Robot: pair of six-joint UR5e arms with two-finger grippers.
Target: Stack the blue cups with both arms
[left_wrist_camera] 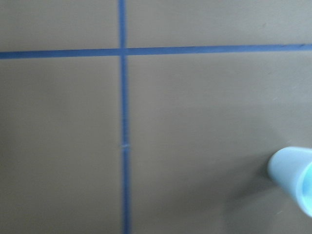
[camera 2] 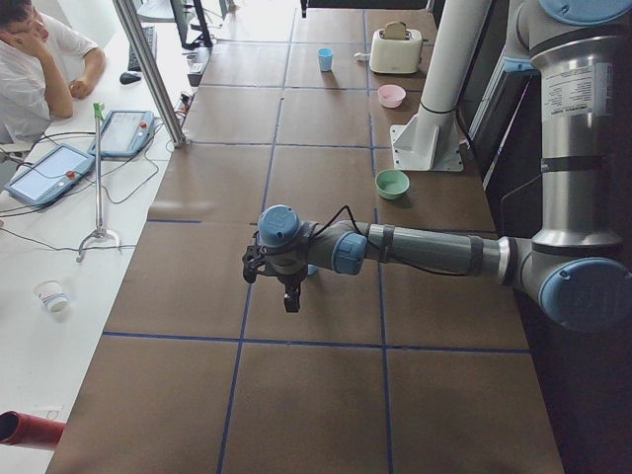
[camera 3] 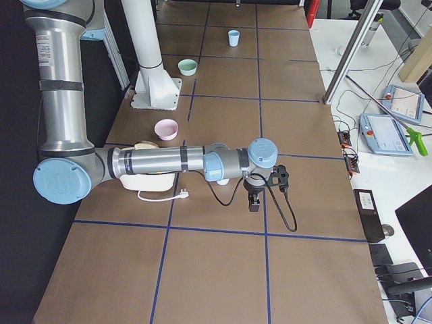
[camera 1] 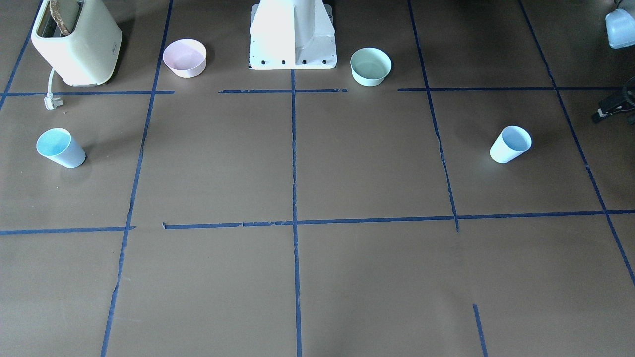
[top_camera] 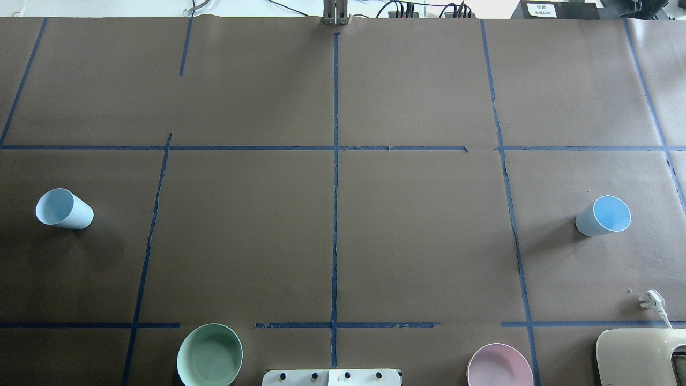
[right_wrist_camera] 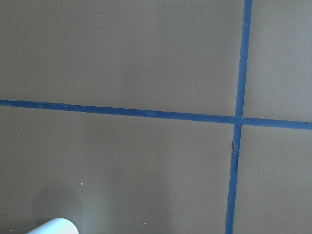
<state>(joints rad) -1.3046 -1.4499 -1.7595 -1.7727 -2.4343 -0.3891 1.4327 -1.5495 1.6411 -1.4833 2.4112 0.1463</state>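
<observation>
- A table covered in brown paper (top_camera: 418, 236) and divided into rectangles by blue tape lines (top_camera: 335, 214) fills the views. Beyond its far edge an operator (camera 2: 35, 59) sits at a white bench.
- The left blue cup (top_camera: 64, 209) stands upright, mouth up, near the table's left end, about midway between the robot-side edge and the far edge.
- The right blue cup (top_camera: 603, 216) stands upright near the right end, at much the same depth and well apart from the other cup.
- The left gripper (camera 2: 287, 294) points down above the paper near the left blue cup, and the arm hides most of that cup in the left side view. Its jaws are wide open and it holds nothing.
- The right gripper (camera 3: 253, 201) points down near the right blue cup. It is wide open and holds nothing either.
- The left wrist camera catches much of its cup at the frame's right edge, the right one only a sliver of its cup at the lower edge.
- The white pedestal (camera 1: 292, 37) stands at the middle of the robot-side edge.
- The mint-green bowl (top_camera: 209, 354) sits on the pedestal's left and the pink bowl (top_camera: 499, 365) on its right, both close to that edge.
- A cream toaster (camera 1: 77, 42) holding a slice of bread occupies the right robot-side corner, and its white plug (camera 1: 52, 101) lies loose on the paper.
</observation>
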